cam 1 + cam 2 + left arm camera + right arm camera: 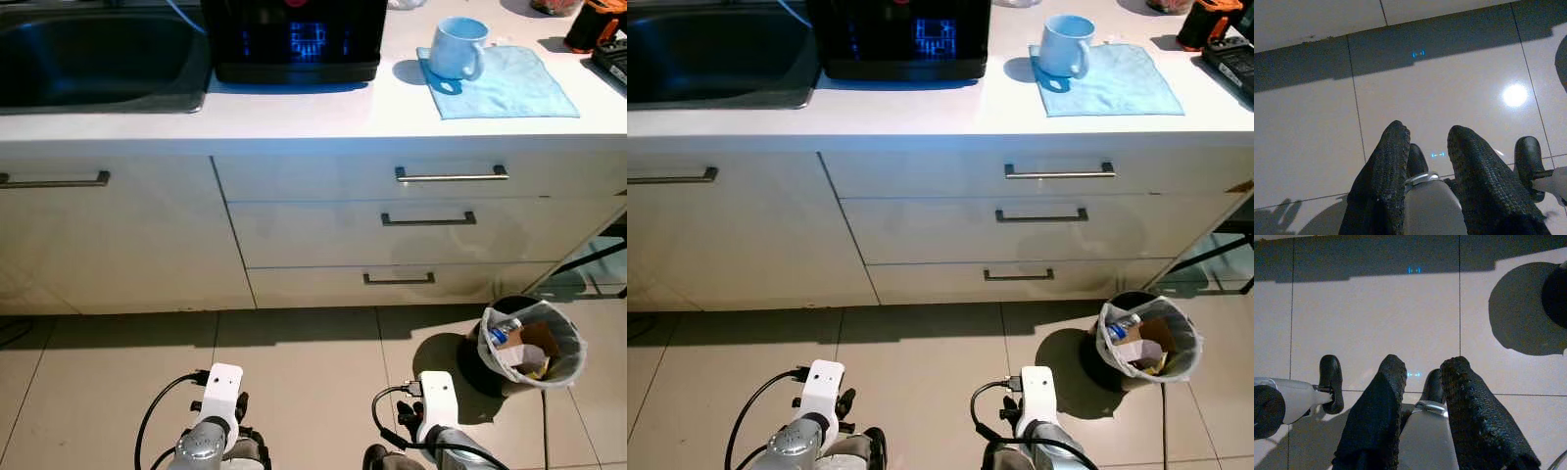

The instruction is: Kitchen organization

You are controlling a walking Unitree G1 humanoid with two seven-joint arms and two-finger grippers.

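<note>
Both grippers, left gripper (1425, 147) and right gripper (1422, 377), are hung low with fingers parted and empty, so the mug (458, 47) at 1 o'clock on the cloth (509, 83) should probably be approached squarely first

1. The two eye views look forward and down from the head at a white counter (294, 122), the drawers (392, 230) under it and the tiled floor (294, 362), from some way back.
2. Both share the mug (1063, 44), the bin (1146, 341) and both arms low in frame, slightly offset sideways.
3. Each wrist view looks along its own fingers (1386, 166) (1376, 401) down at the floor close below.
</note>
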